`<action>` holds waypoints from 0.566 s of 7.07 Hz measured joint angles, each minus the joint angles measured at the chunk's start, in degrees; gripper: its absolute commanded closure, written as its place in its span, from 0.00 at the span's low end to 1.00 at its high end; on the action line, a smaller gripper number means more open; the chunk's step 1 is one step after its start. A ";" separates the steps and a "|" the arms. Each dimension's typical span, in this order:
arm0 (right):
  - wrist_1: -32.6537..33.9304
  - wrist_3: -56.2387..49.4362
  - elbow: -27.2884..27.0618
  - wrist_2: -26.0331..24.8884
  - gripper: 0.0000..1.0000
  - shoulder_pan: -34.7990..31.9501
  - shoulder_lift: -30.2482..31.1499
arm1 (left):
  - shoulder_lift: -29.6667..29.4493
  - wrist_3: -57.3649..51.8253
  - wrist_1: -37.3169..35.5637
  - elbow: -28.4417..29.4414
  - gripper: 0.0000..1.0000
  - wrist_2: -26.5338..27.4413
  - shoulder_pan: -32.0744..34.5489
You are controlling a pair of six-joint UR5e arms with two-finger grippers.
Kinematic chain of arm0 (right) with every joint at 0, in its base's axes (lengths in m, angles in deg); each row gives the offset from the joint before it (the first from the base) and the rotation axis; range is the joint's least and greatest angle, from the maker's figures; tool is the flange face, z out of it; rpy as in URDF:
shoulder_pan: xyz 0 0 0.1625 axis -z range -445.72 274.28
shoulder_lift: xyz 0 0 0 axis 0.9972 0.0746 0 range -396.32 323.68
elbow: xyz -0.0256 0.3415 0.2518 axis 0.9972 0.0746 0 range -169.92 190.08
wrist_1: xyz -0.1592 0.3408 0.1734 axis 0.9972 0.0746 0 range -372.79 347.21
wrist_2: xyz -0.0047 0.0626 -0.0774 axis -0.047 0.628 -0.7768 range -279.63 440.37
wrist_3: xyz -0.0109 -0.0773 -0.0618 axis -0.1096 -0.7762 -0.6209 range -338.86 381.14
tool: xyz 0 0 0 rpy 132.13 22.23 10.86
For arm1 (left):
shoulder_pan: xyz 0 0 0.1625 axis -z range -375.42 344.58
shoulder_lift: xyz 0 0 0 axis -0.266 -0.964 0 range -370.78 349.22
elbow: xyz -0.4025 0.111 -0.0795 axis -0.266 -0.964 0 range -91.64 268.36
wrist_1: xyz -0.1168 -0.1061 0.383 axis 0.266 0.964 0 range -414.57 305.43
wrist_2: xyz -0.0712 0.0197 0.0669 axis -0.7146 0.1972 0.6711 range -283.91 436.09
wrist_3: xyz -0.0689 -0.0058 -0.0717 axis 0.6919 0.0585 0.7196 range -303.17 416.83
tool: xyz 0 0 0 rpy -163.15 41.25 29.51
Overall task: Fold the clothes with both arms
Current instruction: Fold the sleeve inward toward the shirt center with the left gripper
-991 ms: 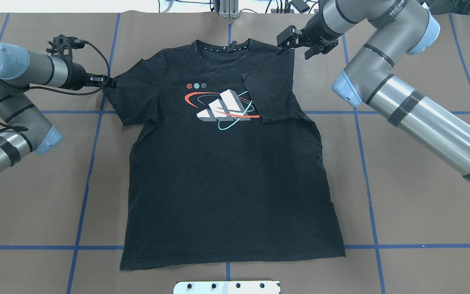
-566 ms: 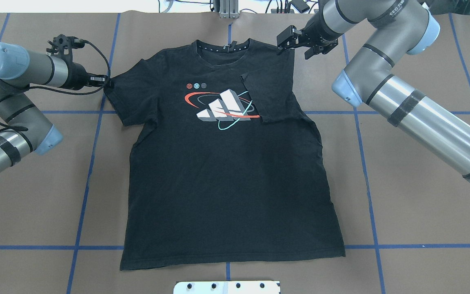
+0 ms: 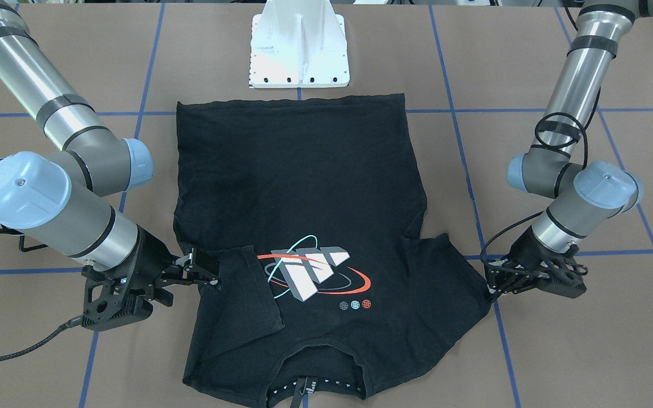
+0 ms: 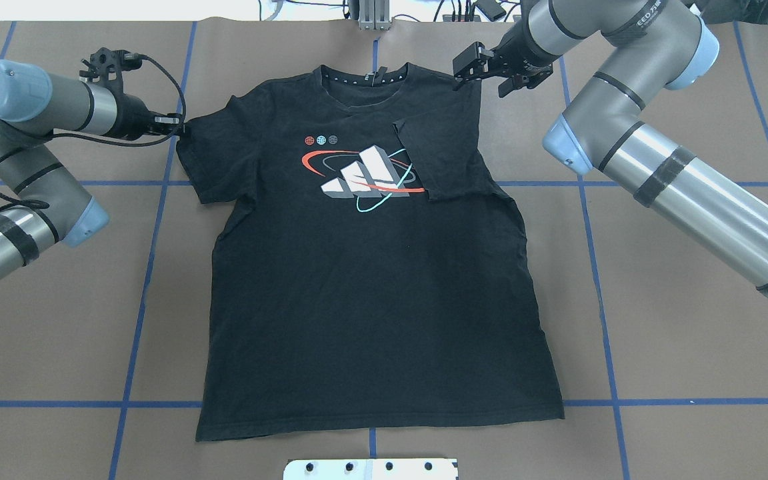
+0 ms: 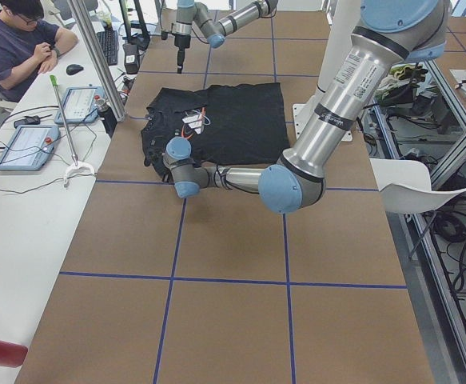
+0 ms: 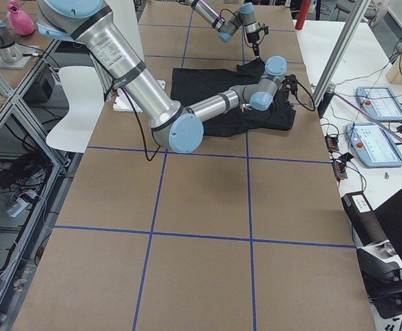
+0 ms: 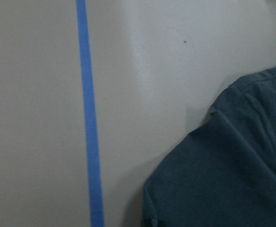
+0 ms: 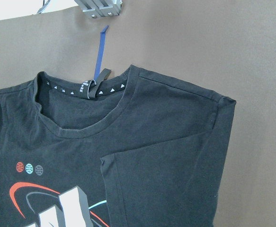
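T-shirt point(image 4: 371, 300) is lying flat on table point(image 4: 657, 333), logo point(image 4: 364, 175) up, with the sleeve on the right arm's side folded in. Fabric is looking light, limp and grippy, so sleeve hems or shoulder corners are probably the best places to pinch. Left gripper point(image 4: 181, 127) is reaching in low, touching the sleeve hem. Right gripper point(image 4: 464, 72) is hovering at the shoulder corner. Left pair of fingers is closed, right pair is wide open.

T-shirt point(image 4: 371, 300): black knit cloth, matt, lightly creased.
Logo print point(image 4: 364, 175): smooth and flat, crisper than the cloth around it.
Table cover point(image 4: 691, 347): brown, paper-like, matt.
Tape lines point(image 4: 151, 267): blue, smooth.
Arm tubes point(image 4: 711, 200): silver metal, satin sheen with soft highlights.
Joint caps point(image 4: 4, 83): light blue, smooth, plastic look.
Cable point(image 3: 9, 347): black braided sheath.
Base plate point(image 3: 299, 54): white, glossy.
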 measured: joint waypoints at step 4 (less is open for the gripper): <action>-0.11 -0.04 -0.08 0.04 0.00 -0.05 0.29 | -5.15 15.28 -3.84 -3.80 1.00 0.24 -4.56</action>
